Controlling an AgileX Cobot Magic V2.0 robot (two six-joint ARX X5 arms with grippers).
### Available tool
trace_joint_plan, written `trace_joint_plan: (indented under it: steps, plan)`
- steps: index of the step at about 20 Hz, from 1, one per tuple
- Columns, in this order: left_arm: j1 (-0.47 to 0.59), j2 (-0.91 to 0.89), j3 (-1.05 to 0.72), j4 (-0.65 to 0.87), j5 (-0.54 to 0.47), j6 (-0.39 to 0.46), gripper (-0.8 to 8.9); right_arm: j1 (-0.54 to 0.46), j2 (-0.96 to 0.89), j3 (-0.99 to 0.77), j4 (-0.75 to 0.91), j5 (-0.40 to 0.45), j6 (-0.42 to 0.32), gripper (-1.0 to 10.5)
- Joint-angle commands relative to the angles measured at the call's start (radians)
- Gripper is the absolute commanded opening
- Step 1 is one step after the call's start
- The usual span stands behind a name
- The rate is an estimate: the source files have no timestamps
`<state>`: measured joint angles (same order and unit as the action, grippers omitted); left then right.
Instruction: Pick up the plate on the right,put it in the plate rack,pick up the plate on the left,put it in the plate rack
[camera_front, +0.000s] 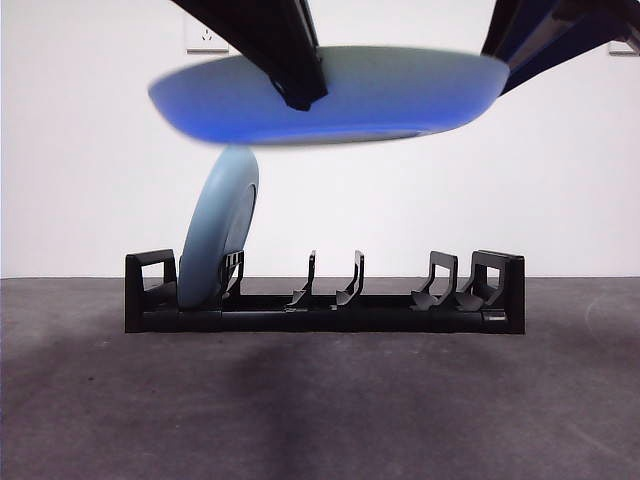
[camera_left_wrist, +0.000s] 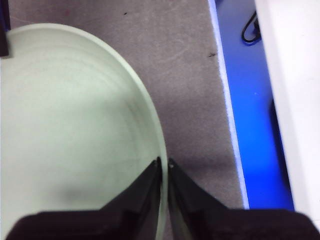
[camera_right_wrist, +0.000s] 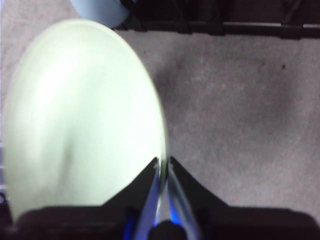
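Note:
A pale green plate (camera_front: 400, 95) hangs flat in the air above the plate rack (camera_front: 330, 315). Two dark arms reach it from above, one at its near rim (camera_front: 300, 95) and one at its right end (camera_front: 505, 60). In the left wrist view my left gripper (camera_left_wrist: 164, 164) is shut on the rim of this plate (camera_left_wrist: 75, 125). My right gripper (camera_right_wrist: 163, 162) is also shut on the plate's (camera_right_wrist: 85, 110) rim, with the rack (camera_right_wrist: 225, 25) beyond it. A blue plate (camera_front: 218, 230) stands upright in the rack's left slot.
The rack's middle and right prongs (camera_front: 440, 280) hold nothing. A white wall with a socket (camera_front: 205, 38) stands behind. The left wrist view shows a blue strip (camera_left_wrist: 255, 125) along the table's edge, with a black cable (camera_left_wrist: 248, 30) on it.

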<state>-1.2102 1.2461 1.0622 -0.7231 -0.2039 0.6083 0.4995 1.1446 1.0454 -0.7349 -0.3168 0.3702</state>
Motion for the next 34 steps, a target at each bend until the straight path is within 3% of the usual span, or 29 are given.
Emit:
trace_joint_plan:
  steps: [1, 4, 9, 11, 18, 22, 28, 34]
  plan:
    - [0.001, 0.010, -0.006, -0.004, 0.015, -0.002, -0.09, -0.019, -0.019, 0.030, 0.057, -0.018, -0.013, 3.1]
    - [0.001, 0.010, -0.006, 0.028, 0.018, -0.003, -0.09, -0.040, -0.040, 0.062, 0.087, -0.018, -0.014, 5.0]
    - [0.037, 0.010, -0.006, 0.137, 0.027, -0.024, -0.09, -0.072, -0.117, 0.097, 0.209, -0.017, -0.013, 5.1]
    - [0.089, 0.010, -0.006, 0.230, 0.071, -0.081, -0.09, -0.090, -0.174, 0.104, 0.278, -0.010, -0.013, 5.0]
    - [0.348, 0.021, -0.006, 0.597, 0.369, -0.412, -0.09, -0.113, -0.349, 0.104, 0.334, 0.235, -0.043, 5.0]
    - [0.472, 0.072, -0.006, 0.801, 0.526, -0.612, -0.09, -0.113, -0.410, 0.104, 0.318, 0.313, -0.066, 5.0]
    - [0.595, 0.245, -0.006, 1.119, 0.648, -0.957, -0.09, -0.113, -0.454, 0.104, 0.280, 0.380, -0.082, 5.0]
    - [0.659, 0.395, -0.006, 1.461, 0.608, -1.275, -0.09, -0.113, -0.452, 0.104, 0.230, 0.380, -0.103, 5.0]
